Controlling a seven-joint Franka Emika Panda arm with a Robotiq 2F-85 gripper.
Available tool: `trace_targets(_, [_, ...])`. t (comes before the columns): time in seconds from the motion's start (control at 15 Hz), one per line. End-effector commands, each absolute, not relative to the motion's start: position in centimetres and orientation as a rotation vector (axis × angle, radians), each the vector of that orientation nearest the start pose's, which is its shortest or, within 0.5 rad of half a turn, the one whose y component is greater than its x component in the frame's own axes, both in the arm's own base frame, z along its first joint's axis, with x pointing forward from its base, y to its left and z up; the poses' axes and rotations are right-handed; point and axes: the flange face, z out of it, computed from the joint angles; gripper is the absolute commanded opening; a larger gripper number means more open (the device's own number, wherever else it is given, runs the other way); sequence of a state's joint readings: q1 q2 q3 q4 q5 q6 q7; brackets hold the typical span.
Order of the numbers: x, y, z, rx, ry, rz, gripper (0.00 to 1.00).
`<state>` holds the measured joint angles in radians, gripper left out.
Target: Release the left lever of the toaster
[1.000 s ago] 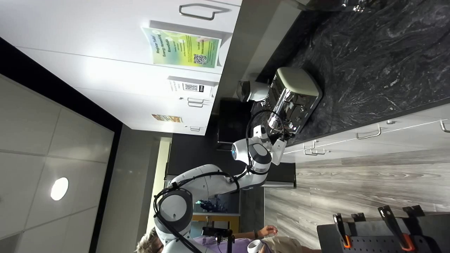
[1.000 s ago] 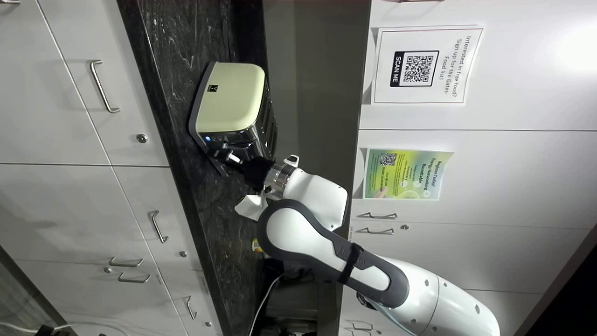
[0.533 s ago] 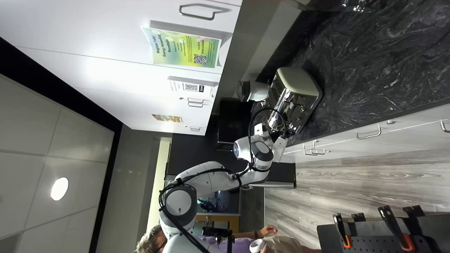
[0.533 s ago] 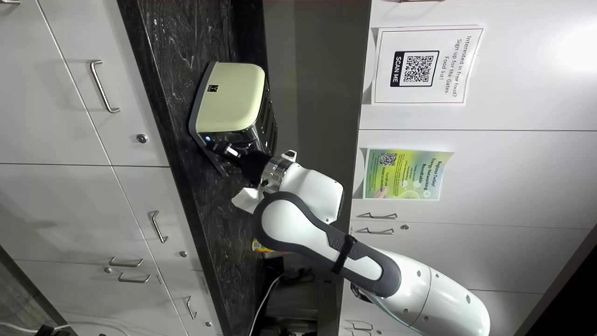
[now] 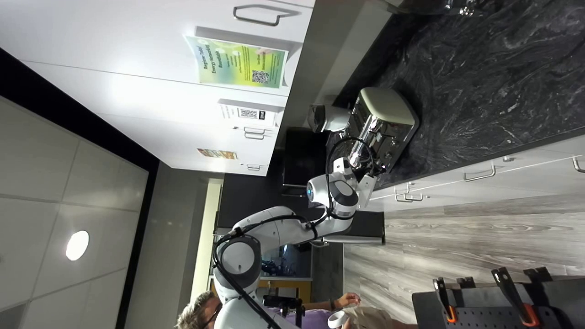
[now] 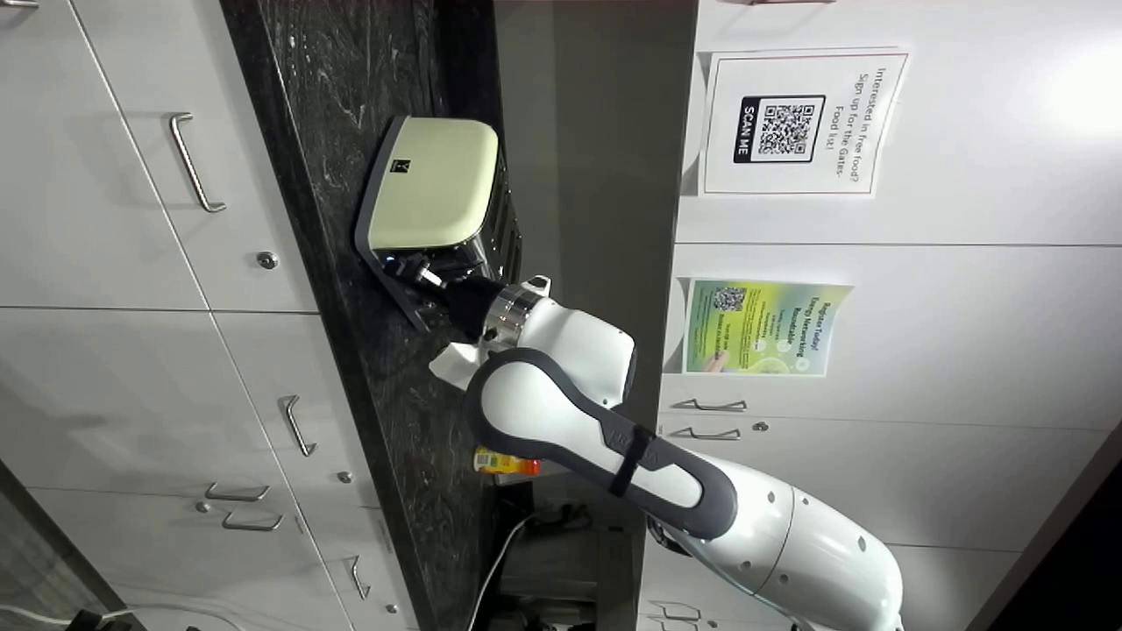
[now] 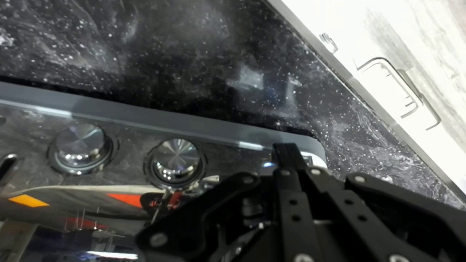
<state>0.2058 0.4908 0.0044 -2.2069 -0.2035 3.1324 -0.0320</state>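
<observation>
Your arm (image 6: 815,543) stretches, bent, toward the toaster (image 6: 438,184), its wrist (image 6: 580,350) beside the toaster and higher than its top. Your gripper (image 7: 285,146) slants down to the toaster's knobbed face, fingers (image 7: 280,155) pressed together, their tips by the face's lower corner; whether they touch the toaster, you can't tell.

In the wrist view the boxy toaster of shiny silver metal (image 7: 127,156) runs off the left edge, as does a dark slot rimmed in chrome (image 7: 7,165) on its front. The black two-fingered metal gripper (image 7: 289,154), itself cropped by the bottom edge, hides part of the toaster's front; whether its tips touch the toaster cannot be told. Well apart from the toaster, in an exterior view, a dark shiny object (image 5: 425,6) is cropped by the top edge and a grey-haired person in a purple shirt (image 5: 318,315) by the bottom one, partly behind the white-and-grey jointed robot arm (image 5: 279,230).
</observation>
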Motion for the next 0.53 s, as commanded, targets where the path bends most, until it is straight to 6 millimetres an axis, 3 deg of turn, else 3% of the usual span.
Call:
trace_targets(0.0, [57.72,13.89,19.67,-3.004,-0.653,-0.7,0.0])
trace_targets(0.47, [57.85,14.37,19.55,-2.979,-0.656,-0.723,0.0])
